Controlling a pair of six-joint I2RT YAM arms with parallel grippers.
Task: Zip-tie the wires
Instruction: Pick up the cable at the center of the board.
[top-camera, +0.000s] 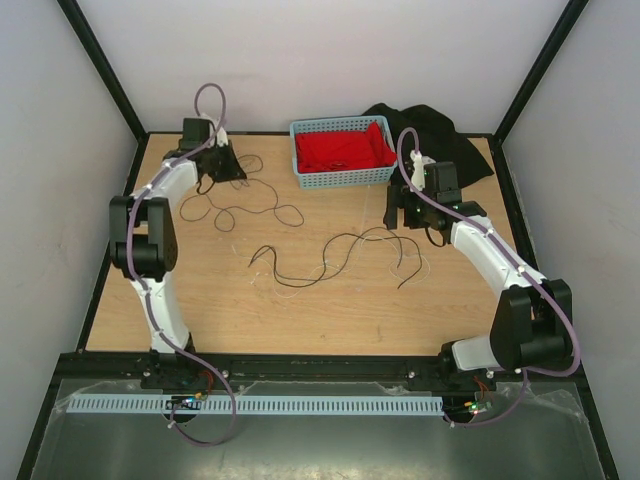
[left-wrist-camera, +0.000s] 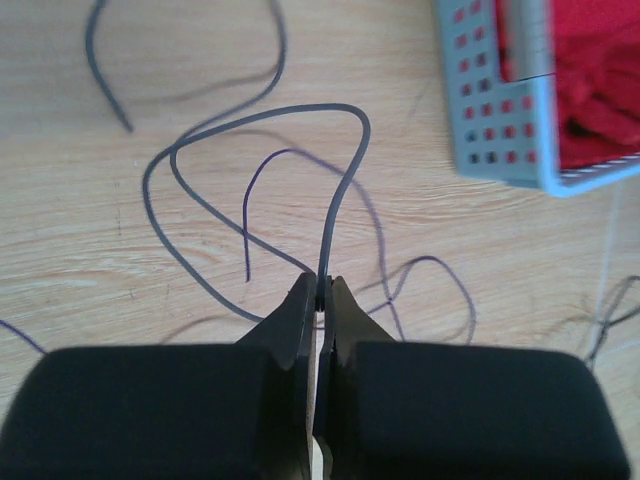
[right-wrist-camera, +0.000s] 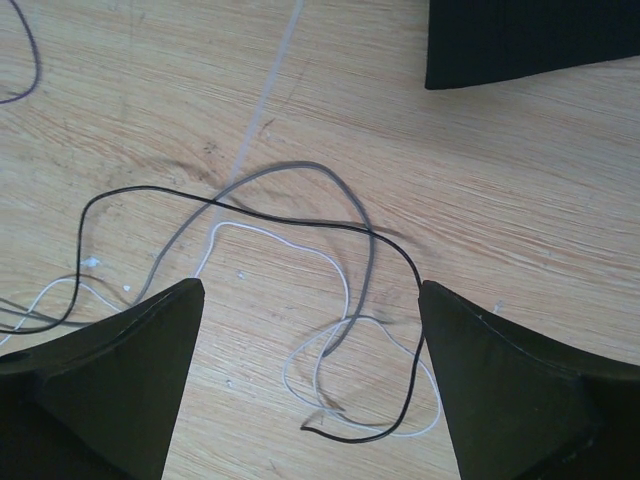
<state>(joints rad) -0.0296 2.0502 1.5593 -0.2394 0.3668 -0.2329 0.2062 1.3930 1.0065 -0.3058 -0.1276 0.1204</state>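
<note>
Left of the blue basket (top-camera: 340, 182), on the wooden worktop (top-camera: 300, 320):
- Left end effector (left-wrist-camera: 321, 295): fingers pressed together, clamped on a single dark strand of the wires (left-wrist-camera: 345, 180). That strand rises from the fingertips and bends over in a loop above the wood; the basket's perforated corner shows at the upper right of the left wrist view.

Inside the basket:
- Red cloth (top-camera: 340, 148), bunched, filling most of the floor.

Behind the basket and off its right end:
- Black cloth (top-camera: 440, 135), heaped against the back edge of the worktop.

Nearer the arm bases than the basket, from below its left end across to below its right end:
- Wires, main tangle (top-camera: 330, 255): thin black strands with a few whitish ones, lying loose in curls, none bundled.

Near side of the basket's right corner:
- Right end effector (right-wrist-camera: 312, 292): fingers spread wide apart, gripping nothing, poised over crossing black, grey and white strands.
- Zip tie (right-wrist-camera: 268, 90): apparently the faint pale straight strip lying flat on the wood just beyond those strands, apart from both end effectors; it shows only faintly in the overhead view.
</note>
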